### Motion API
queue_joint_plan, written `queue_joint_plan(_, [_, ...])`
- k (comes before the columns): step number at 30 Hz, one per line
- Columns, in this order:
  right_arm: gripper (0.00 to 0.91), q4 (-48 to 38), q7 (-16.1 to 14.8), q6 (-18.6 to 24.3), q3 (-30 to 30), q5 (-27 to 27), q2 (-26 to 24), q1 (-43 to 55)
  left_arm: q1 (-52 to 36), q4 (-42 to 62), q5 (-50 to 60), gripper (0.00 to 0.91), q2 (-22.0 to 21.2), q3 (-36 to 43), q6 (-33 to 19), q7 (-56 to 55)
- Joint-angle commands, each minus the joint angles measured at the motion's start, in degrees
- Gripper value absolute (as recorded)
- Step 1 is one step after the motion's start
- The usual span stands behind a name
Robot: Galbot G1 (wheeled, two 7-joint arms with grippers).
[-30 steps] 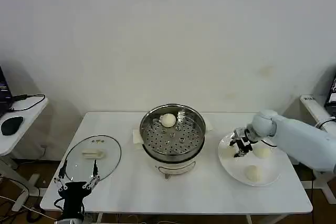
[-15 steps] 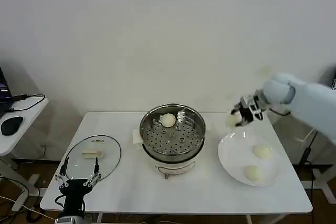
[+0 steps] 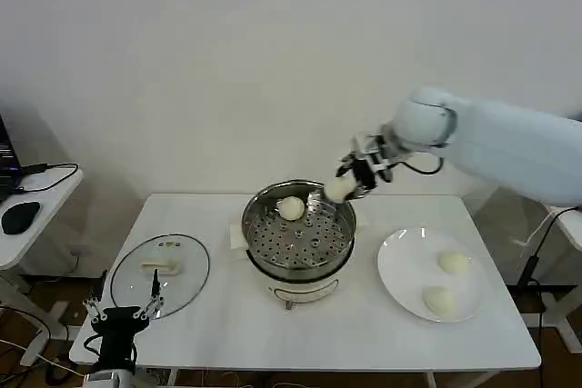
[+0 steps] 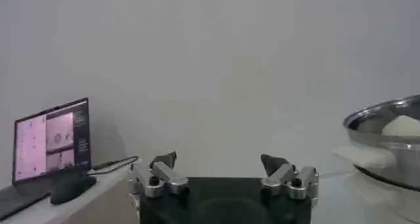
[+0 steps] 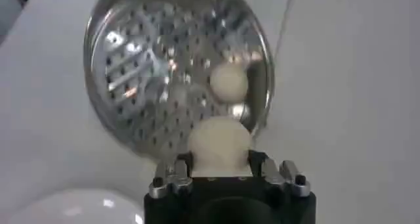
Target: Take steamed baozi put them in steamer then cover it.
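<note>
The steamer [image 3: 298, 235] stands mid-table, one baozi [image 3: 290, 209] lying on its perforated tray at the back. My right gripper [image 3: 348, 184] hovers over the steamer's far right rim, shut on another baozi [image 3: 339, 189]. From the right wrist, that held baozi [image 5: 218, 142] sits between the jaws above the steamer [image 5: 167, 71], with the tray's baozi [image 5: 228, 82] beyond it. Two more baozi [image 3: 454, 263] [image 3: 438, 299] rest on the white plate [image 3: 405, 270]. The glass cover [image 3: 160, 272] lies flat at the left. My left gripper [image 3: 118, 313] waits open at the table's front left edge, just in front of the cover.
A side table with a mouse [image 3: 20, 216] and a laptop [image 4: 51, 140] stands left of the main table. Bare tabletop [image 3: 300, 333] stretches along the front between cover and plate. The steamer's rim [image 4: 387, 113] appears in the left wrist view.
My right gripper lifted a baozi off the plate, rose, and swung left to above the steamer's right rim. The plate went from three baozi to two. The left gripper barely moved.
</note>
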Motion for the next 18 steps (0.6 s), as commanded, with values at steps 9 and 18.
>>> queue_joint_plan(9, [0.574,-8.3,5.2,-9.7,-1.6,11.2,17.4,-5.9,-0.4,1.5,-16.3,0.907,4.1,-2.1,-4.6,1.7])
queue_joint_plan(18, [0.574,-12.7,7.5,-13.8,-1.7,11.5,20.9,-10.1,-1.1,2.4,-14.3,0.907,3.4,-1.6,-5.8,1.9])
